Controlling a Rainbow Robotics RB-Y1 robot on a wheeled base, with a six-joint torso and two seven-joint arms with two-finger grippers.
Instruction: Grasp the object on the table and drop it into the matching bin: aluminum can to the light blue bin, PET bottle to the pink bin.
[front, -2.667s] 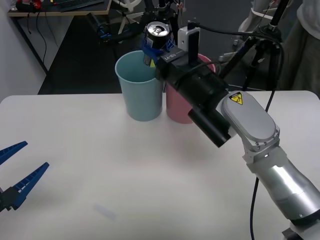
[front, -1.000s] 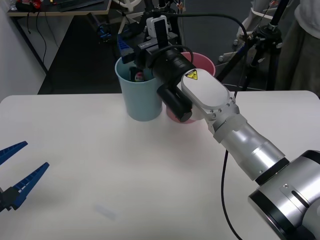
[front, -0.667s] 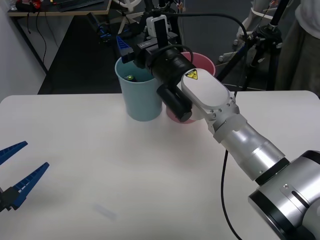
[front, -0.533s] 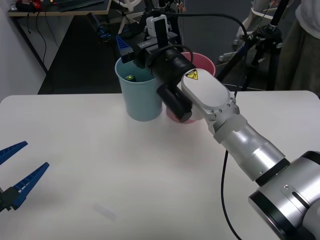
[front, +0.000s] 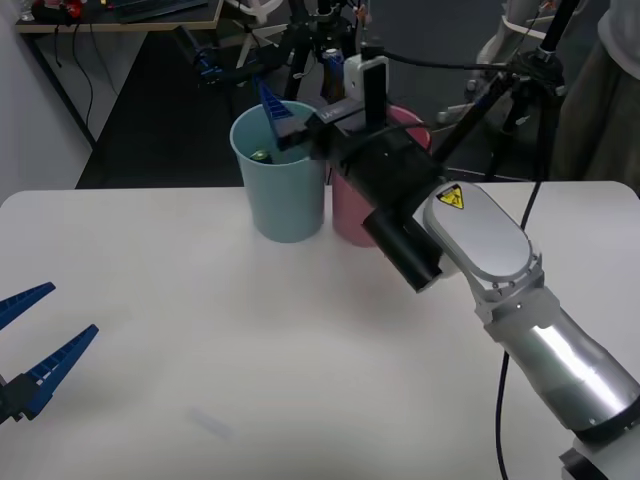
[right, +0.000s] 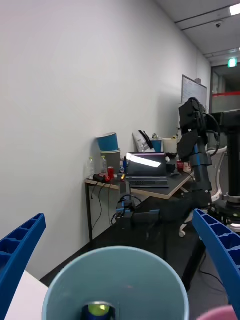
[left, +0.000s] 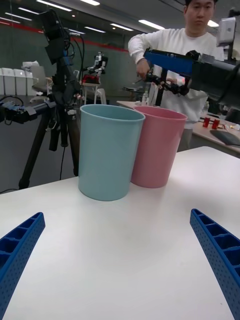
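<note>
- Two buckets stand touching at the far edge of the worktop (front: 200, 330): the light blue bin (front: 280, 200) on the robot's left, the pink bin (front: 350, 215) on its right.
- Can location: the can (front: 261, 156) lies inside the light blue bin, low against the wall; the right wrist view shows its yellow-green patch (right: 98, 311) at the bottom.
- Right gripper (front: 290, 118): poised at the rim of the light blue bin, jaws spread wide and holding nothing.
- Left gripper (front: 30, 345): parked well above the left side of the worktop, jaws open and empty.
- Risk, judged: one blue finger (front: 272, 102) sits close to the rolled rim. A sideways or downward withdrawal could catch the rim and tip or push the bucket.
- Risk, judged: the forearm crosses above the pink bin; a low retreat could knock it, and the touching buckets would shift together.
- Materials: both bins are tall, tapered, smooth matte plastic. The fingers are ribbed blue plastic. The worktop is flat, white, with rounded corners.
</note>
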